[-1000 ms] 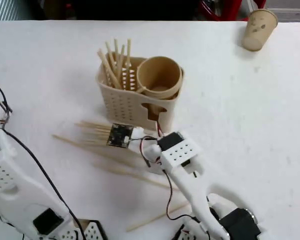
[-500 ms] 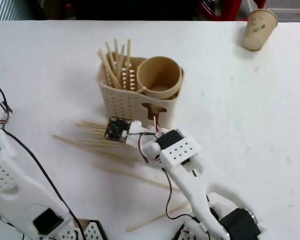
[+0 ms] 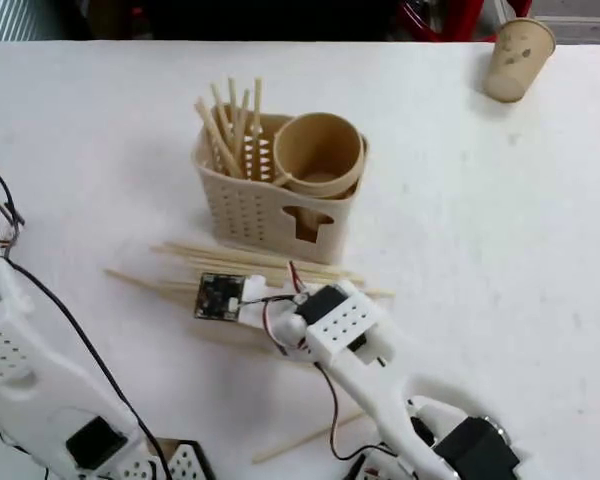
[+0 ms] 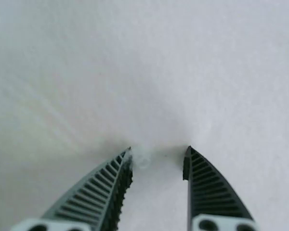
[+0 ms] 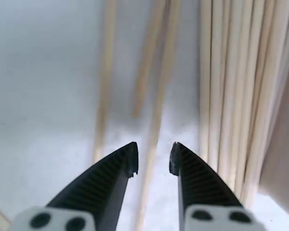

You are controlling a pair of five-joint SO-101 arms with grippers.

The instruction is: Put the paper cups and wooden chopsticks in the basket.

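A perforated beige basket (image 3: pixel 265 205) stands mid-table, holding several upright wooden chopsticks (image 3: pixel 230 125) and a paper cup (image 3: pixel 318 152). A second paper cup (image 3: pixel 517 58) stands at the far right corner. More chopsticks (image 3: pixel 270 262) lie flat on the table in front of the basket. My right gripper (image 5: pixel 153 161) hangs open just over them, and one loose chopstick (image 5: pixel 159 120) runs between its fingertips untouched. A tight bundle of chopsticks (image 5: pixel 231 96) lies beside it, against the basket wall (image 5: pixel 285 159). My left gripper (image 4: pixel 158 154) is open over bare table.
The right arm (image 3: pixel 342 325) stretches from the near edge toward the chopsticks. At the near left corner stands the left arm (image 3: pixel 25 375) with its cables. One stray chopstick (image 3: pixel 300 440) lies near the front edge. White table (image 3: pixel 480 230) spreads to the right.
The right arm's gripper has drawn back from the basket's front wall, toward the left and the near edge, and now sits over the loose chopsticks. The left arm has not moved.
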